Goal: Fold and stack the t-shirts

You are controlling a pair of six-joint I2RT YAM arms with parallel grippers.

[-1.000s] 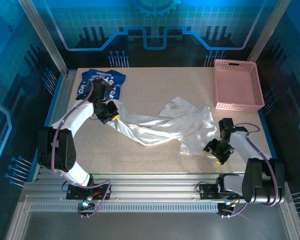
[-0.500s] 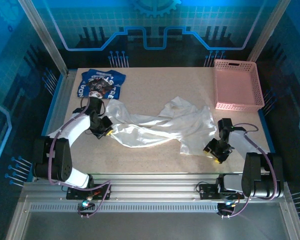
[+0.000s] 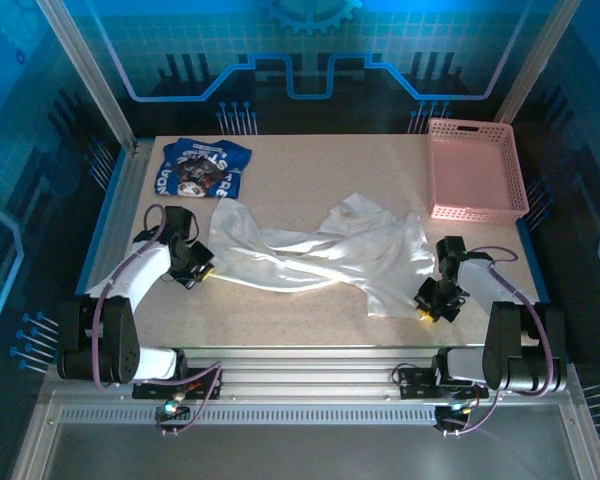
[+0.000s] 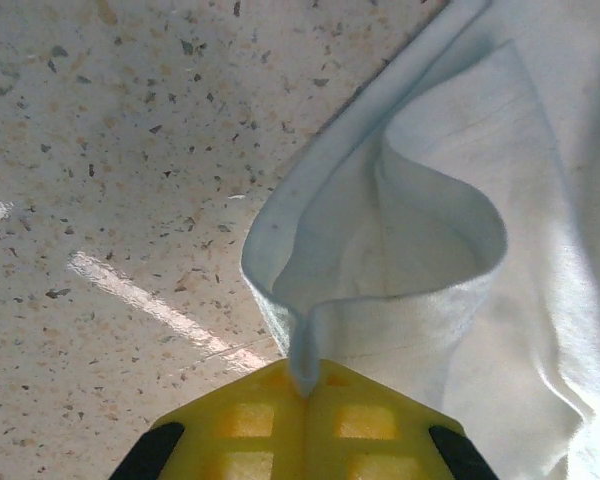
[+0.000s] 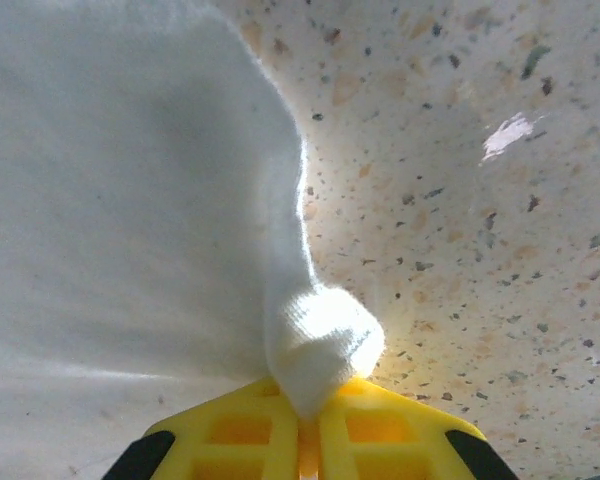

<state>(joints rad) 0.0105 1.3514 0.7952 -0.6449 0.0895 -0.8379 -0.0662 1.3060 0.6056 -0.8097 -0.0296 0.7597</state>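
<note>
The white t-shirt lies crumpled and stretched across the middle of the table. My left gripper is shut on its left edge; the left wrist view shows a hem fold of the white t-shirt pinched between the yellow jaws of the left gripper. My right gripper is shut on the shirt's lower right corner; in the right wrist view a bunched tip of the white t-shirt sits clamped in the right gripper. The blue t-shirt with white lettering lies folded at the back left.
A pink lattice basket stands at the back right corner. Bare speckled tabletop lies between the blue shirt and the basket, and along the front edge.
My left gripper pulled the shirt's left edge leftward and toward the front. My right gripper closed on the shirt's lower right corner.
</note>
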